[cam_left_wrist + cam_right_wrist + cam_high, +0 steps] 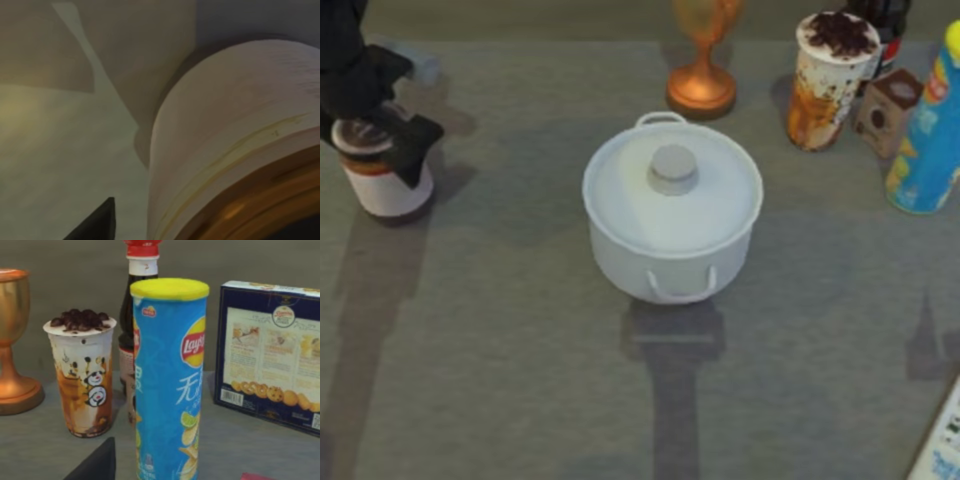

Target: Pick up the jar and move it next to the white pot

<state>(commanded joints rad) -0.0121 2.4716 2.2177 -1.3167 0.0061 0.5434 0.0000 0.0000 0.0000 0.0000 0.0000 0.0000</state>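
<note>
The left gripper point(382, 140) straddles the jar point(386, 185), well left of the white pot point(672, 218); whether its fingers grip it cannot be told. An off-centre hold could tip the jar on lifting.

One jar point(385, 175), one white pot point(672, 215), one goblet point(702, 60).

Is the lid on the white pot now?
Yes, in the top view the flat lid with its round knob sits closed on the white pot.
</note>
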